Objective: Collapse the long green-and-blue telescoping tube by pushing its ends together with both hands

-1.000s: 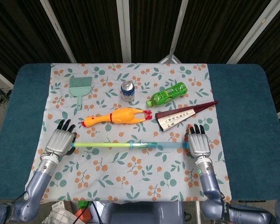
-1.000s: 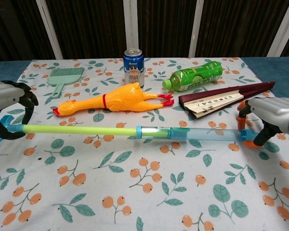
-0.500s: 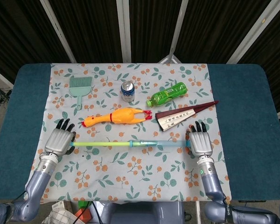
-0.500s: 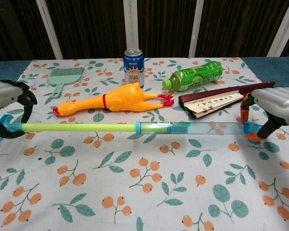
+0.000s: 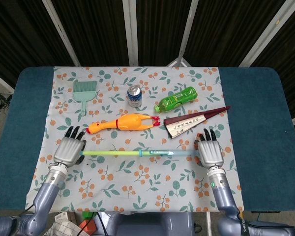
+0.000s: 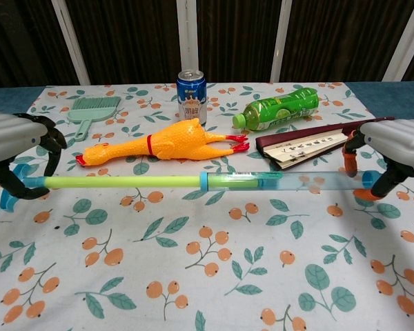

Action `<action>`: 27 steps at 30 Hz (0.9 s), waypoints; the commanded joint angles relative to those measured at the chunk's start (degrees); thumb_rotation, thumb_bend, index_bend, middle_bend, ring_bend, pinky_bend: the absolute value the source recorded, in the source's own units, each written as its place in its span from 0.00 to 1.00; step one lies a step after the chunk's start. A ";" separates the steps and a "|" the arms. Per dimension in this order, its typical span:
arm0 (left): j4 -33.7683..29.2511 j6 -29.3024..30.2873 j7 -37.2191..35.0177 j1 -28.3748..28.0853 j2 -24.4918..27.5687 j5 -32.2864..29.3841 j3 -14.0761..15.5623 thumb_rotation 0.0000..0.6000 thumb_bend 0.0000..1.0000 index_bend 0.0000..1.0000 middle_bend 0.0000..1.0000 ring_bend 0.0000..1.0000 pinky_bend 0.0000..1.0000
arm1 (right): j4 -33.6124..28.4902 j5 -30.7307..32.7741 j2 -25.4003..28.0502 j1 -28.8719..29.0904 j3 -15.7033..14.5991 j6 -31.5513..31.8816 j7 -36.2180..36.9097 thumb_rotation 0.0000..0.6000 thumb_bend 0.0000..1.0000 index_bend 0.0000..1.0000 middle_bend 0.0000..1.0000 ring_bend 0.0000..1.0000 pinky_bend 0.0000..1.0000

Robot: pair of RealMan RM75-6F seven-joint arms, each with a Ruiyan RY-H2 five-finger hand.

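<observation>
The telescoping tube point(image 5: 137, 153) point(image 6: 193, 181) hangs level just above the cloth, green rod on its left half, clear blue sleeve on its right. My left hand point(image 5: 69, 150) point(image 6: 17, 148) grips the green end, fingers curled over the blue end cap point(image 6: 10, 193). At the other end my right hand point(image 5: 210, 153) point(image 6: 393, 153) holds the blue end. The palms face down over the tube.
Behind the tube lie a yellow rubber chicken point(image 5: 120, 123) point(image 6: 159, 143), a folded fan point(image 5: 191, 122) point(image 6: 317, 143), a green bottle point(image 5: 176, 99) point(image 6: 279, 108), a blue can point(image 5: 134, 95) point(image 6: 191, 95) and a green brush point(image 5: 82, 93) point(image 6: 91, 109). The floral cloth point(image 5: 137, 187) covers the blue table point(image 5: 255, 128).
The tube has lifted slightly and got shorter. My left hand has moved right, pushing the green rod further into the blue sleeve; the right hand has risen a little.
</observation>
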 commanded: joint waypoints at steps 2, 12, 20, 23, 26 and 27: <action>-1.24 0.72 0.81 -0.24 -0.64 -0.40 -0.33 1.00 0.58 0.61 0.17 0.00 0.02 | -1.84 -0.61 0.58 0.01 -0.09 0.65 -0.64 1.00 0.34 0.75 0.24 0.00 0.00; -3.54 2.58 2.58 -0.71 -2.90 -0.86 -0.87 1.00 0.58 0.61 0.17 0.00 0.02 | -5.51 -1.57 0.57 0.05 -0.57 1.68 -1.74 1.00 0.34 0.76 0.25 0.00 0.00; -5.18 4.03 4.13 -1.32 -4.35 -0.65 -1.46 1.00 0.58 0.61 0.17 0.00 0.02 | -7.19 -1.87 -0.13 0.34 -0.84 2.47 -3.25 1.00 0.34 0.76 0.25 0.00 0.00; -5.54 4.26 4.34 -1.41 -4.56 -0.73 -1.60 1.00 0.58 0.61 0.17 0.00 0.02 | -7.30 -1.82 -0.36 0.37 -0.89 2.57 -3.43 1.00 0.34 0.76 0.25 0.00 0.00; -5.99 4.64 4.68 -1.48 -4.90 -0.95 -1.71 1.00 0.58 0.61 0.17 0.00 0.02 | -7.44 -1.29 -0.76 0.29 -0.79 2.74 -3.41 1.00 0.34 0.76 0.25 0.00 0.00; -6.12 4.80 4.80 -1.50 -4.99 -1.08 -1.75 1.00 0.58 0.61 0.17 0.00 0.02 | -7.50 -1.07 -0.87 0.26 -0.72 2.81 -3.40 1.00 0.34 0.76 0.25 0.00 0.00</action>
